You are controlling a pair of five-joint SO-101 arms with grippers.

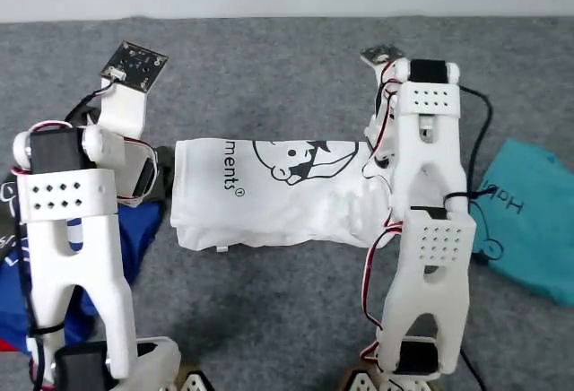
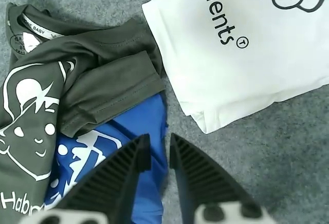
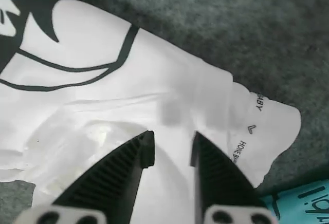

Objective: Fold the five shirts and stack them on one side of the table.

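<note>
A folded white shirt [image 1: 269, 194] with a black print lies mid-table, also in the left wrist view [image 2: 247, 54]. My right gripper [image 3: 172, 144] hovers open over the collar end of the white shirt [image 3: 154, 90], nothing between its fingers; from above it sits at that shirt's right end [image 1: 381, 153]. My left gripper [image 2: 159, 149] stands just off the white shirt's left edge, above a blue shirt [image 2: 139, 126], with a narrow gap between its fingers and nothing held. A crumpled dark olive shirt [image 2: 103, 80] lies partly on the blue one.
A teal shirt [image 1: 529, 221] lies at the right edge of the grey table, its corner in the right wrist view [image 3: 303, 203]. The blue shirt [image 1: 139, 238] spreads under the left arm. Bare carpet [image 1: 269, 77] runs behind and in front of the white shirt.
</note>
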